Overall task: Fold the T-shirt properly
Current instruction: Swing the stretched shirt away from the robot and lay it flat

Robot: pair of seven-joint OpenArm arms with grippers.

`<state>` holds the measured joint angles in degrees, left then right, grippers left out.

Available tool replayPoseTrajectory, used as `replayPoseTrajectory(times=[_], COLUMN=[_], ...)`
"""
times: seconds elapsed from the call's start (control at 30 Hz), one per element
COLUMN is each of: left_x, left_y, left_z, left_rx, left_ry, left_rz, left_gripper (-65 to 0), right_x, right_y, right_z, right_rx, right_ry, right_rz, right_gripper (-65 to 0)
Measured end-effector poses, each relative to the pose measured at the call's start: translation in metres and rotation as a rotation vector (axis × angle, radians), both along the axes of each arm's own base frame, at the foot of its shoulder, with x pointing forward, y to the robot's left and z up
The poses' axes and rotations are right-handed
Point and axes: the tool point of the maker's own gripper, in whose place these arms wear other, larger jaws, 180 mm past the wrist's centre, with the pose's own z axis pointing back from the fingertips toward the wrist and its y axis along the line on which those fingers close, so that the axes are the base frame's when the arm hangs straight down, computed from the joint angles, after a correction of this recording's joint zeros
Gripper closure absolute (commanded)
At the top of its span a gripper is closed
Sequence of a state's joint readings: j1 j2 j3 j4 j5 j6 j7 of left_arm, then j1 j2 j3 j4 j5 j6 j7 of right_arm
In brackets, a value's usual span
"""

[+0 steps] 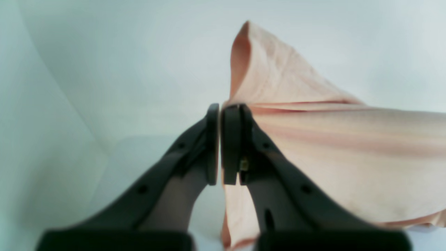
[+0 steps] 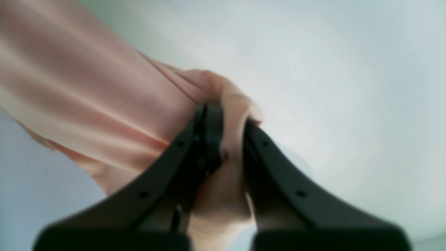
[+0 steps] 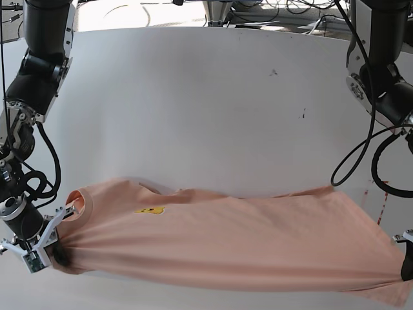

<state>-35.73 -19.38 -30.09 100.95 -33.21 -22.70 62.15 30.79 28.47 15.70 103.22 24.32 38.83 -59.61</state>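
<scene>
peach t-shirt (image 3: 245,239) stretched taut btwn both end effectors, yellow emblem (image 3: 150,210) up.

The base view looks down from high in front of the robot onto the white surface (image 3: 213,97), wide enough to take in parts of both arms and most of the T-shirt (image 3: 226,242). Each wrist camera sits just behind its own gripper and looks out along the fingers from very near, its picture soft. The left gripper (image 1: 220,143) and the right gripper (image 2: 228,139) each fill their frame's lower half. All three views share the pink cloth.
</scene>
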Motion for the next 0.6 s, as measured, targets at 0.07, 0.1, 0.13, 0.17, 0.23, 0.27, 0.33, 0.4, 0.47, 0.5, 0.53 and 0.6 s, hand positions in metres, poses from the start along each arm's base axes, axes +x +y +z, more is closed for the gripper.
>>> replayPoseTrajectory(times=[0.07, 0.1, 0.13, 0.17, 0.23, 0.27, 0.33, 0.4, 0.47, 0.5, 0.53, 0.6], left_x=[-0.008, -0.012, -0.016, -0.021, -0.03, -0.035, -0.046, -0.057, -0.069, -0.075, -0.08, -0.092], left_y=[0.002, 0.002, 0.003, 0.004, 0.004, 0.004, 0.006, 0.009, 0.011, 0.012, 0.013, 0.015], left_z=[-0.022, -0.031, -0.04, -0.05, -0.067, -0.076, -0.096, -0.115, -0.135, -0.144, -0.152, -0.163], left_rx=[-0.009, -0.012, -0.016, -0.023, -0.039, -0.044, -0.044, -0.043, -0.041, -0.042, -0.045, -0.069], left_ry=[0.043, 0.06, 0.077, 0.094, 0.121, 0.138, 0.179, 0.228, 0.284, 0.309, 0.33, 0.356], left_rz=[0.004, 0.003, 0.005, 0.009, 0.017, 0.018, 0.031, 0.043, 0.05, 0.057, 0.057, 0.058], left_gripper=[0.0, 0.0, 0.0, 0.0, 0.0, 0.0, 0.0, 0.0, 0.0, 0.0, 0.0, 0.0], right_x=[-0.011, -0.016, -0.02, -0.026, -0.037, -0.042, -0.053, -0.061, -0.07, -0.074, -0.078, -0.087], right_y=[0.002, 0.003, 0.004, 0.005, 0.007, 0.009, 0.01, 0.01, 0.013, 0.016, 0.018, 0.021], right_z=[-0.022, -0.031, -0.04, -0.05, -0.068, -0.076, -0.092, -0.105, -0.117, -0.123, -0.128, -0.138], right_rx=[0.013, 0.02, 0.026, 0.035, 0.051, 0.057, 0.073, 0.08, 0.089, 0.094, 0.097, 0.1], right_ry=[0.036, 0.053, 0.067, 0.087, 0.12, 0.138, 0.169, 0.2, 0.229, 0.241, 0.254, 0.28], right_rz=[-0.004, -0.005, -0.009, -0.014, -0.019, -0.022, -0.032, -0.041, -0.042, -0.038, -0.036, -0.033], right_gripper=[-0.2, -0.2, -0.2, -0.2, -0.2, -0.2, -0.2, -0.2, -0.2, -0.2, -0.2, -0.2])
